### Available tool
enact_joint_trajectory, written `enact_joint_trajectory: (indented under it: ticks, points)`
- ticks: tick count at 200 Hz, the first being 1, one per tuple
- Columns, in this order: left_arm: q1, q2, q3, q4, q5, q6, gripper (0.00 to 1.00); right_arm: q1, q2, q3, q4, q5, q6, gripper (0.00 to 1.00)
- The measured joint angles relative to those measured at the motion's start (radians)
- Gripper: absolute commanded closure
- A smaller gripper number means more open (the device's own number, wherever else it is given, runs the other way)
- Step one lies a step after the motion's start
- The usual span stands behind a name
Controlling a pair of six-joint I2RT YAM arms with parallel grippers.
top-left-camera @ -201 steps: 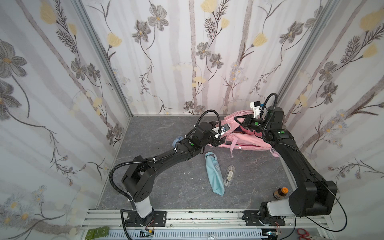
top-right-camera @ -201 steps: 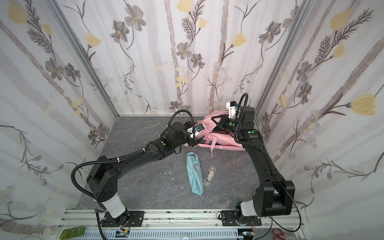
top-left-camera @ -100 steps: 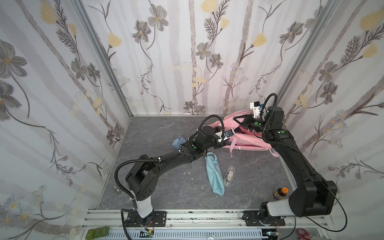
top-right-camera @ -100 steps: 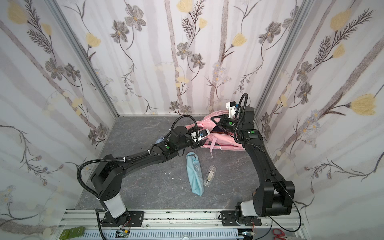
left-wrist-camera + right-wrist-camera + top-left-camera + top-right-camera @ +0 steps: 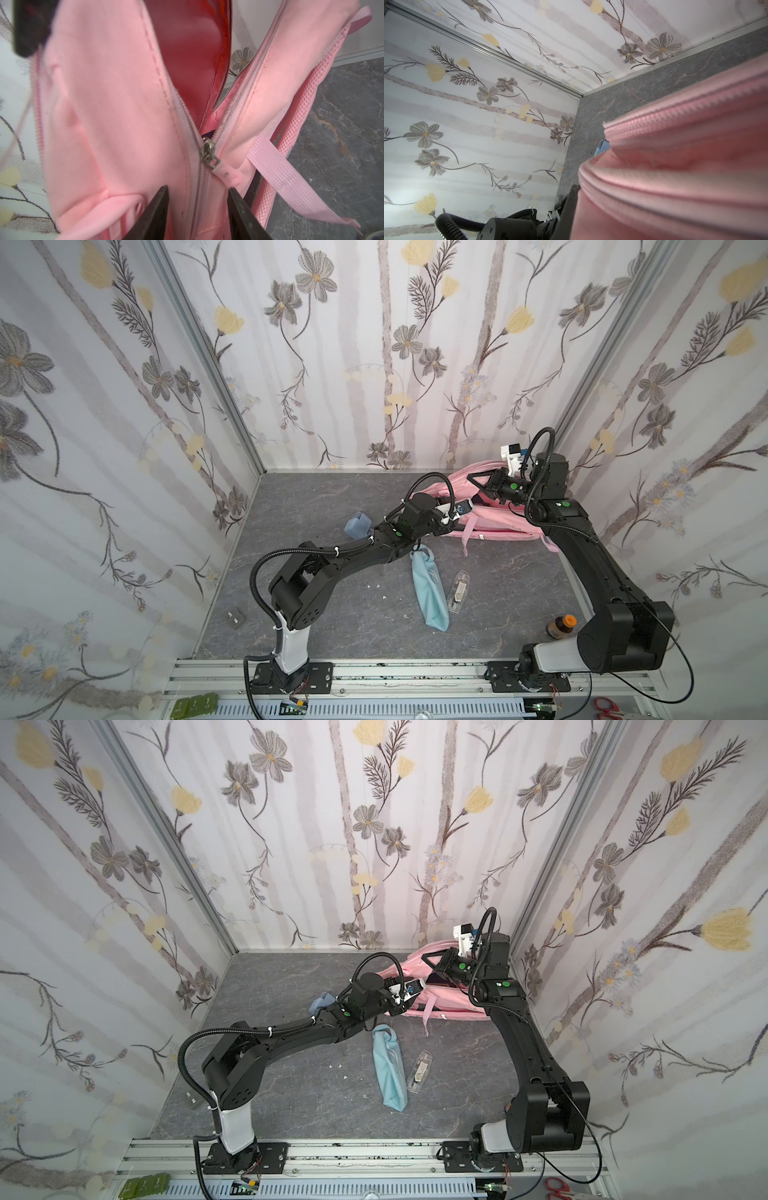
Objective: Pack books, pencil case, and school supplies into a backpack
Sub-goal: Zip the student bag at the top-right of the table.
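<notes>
Because nothing can go in until the mouth gapes wide, both of my hands are on the backpack (image 5: 498, 526) at the far right of the counter (image 5: 332, 614), and the loose things wait.

Going from the left, the pale-blue box (image 5: 357, 526) sits beside my left forearm, well apart from the bag. Next comes my left hand (image 5: 197, 188), reached over to the zip. Its 2 fingers stand half spread on either side of the closed zip line, gripping nothing, with the zip pull (image 5: 209, 153) and its pink tab just ahead of the tips. I judge it is placed so as to pinch that tab and draw it back to widen the opening.

Nearer the front, the light-blue pencil case (image 5: 430, 593) lies flat with the clear case (image 5: 457, 593) just beside it, neither touching the bag. Further right, my right hand (image 5: 473, 479) is clenched on the bag's upper rim, lifting it so the opening holds its shape and the zip line is taut for the other hand. A brown bottle (image 5: 559, 624) stands by my right base, out of the way.

I cannot see the 2 books. Something dark shows inside the opening, but I cannot tell what it is. As for obstacles, a loose strap (image 5: 276, 166) hangs beside the zip and could snag, and my left forearm crosses above the pencil case's top end.
</notes>
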Motion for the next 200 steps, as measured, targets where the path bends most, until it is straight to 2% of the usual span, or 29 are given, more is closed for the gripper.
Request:
enact_joint_trajectory:
  ticks: [25,46,60,87,91,92,117,125,161,200]
  points:
    - [0.003,0.012,0.0,0.018,-0.021,0.013,0.7,-0.008,0.0,0.0,0.0,-0.005,0.006,1.0]
    - [0.003,0.024,0.004,0.04,-0.04,0.026,0.9,-0.014,0.0,0.0,-0.002,-0.008,0.006,1.0]
    - [0.003,0.027,0.009,0.048,-0.053,0.037,1.0,-0.019,0.0,0.0,-0.005,-0.008,0.007,1.0]
    - [0.003,0.027,0.018,0.042,-0.061,0.048,1.0,-0.027,0.0,0.0,-0.006,-0.013,0.007,1.0]
    - [0.003,0.027,0.019,0.041,-0.061,0.048,1.0,-0.029,0.0,0.0,-0.006,-0.013,0.008,0.95]
    - [0.003,0.027,0.019,0.04,-0.061,0.048,1.0,-0.029,0.0,0.0,-0.006,-0.013,0.008,0.9]
    - [0.001,0.009,0.032,-0.014,-0.061,0.042,1.0,-0.034,0.0,0.009,-0.01,-0.013,0.016,0.57]
    - [0.002,0.002,0.046,-0.052,-0.061,0.027,1.0,-0.035,0.0,0.024,-0.016,-0.011,0.008,0.51]
    - [0.003,-0.011,0.183,-0.268,-0.033,-0.036,1.0,-0.038,-0.002,0.111,-0.137,0.082,-0.096,0.48]
    - [0.001,-0.001,0.301,-0.459,-0.007,-0.111,1.0,-0.038,-0.086,0.051,-0.292,0.221,-0.205,0.49]
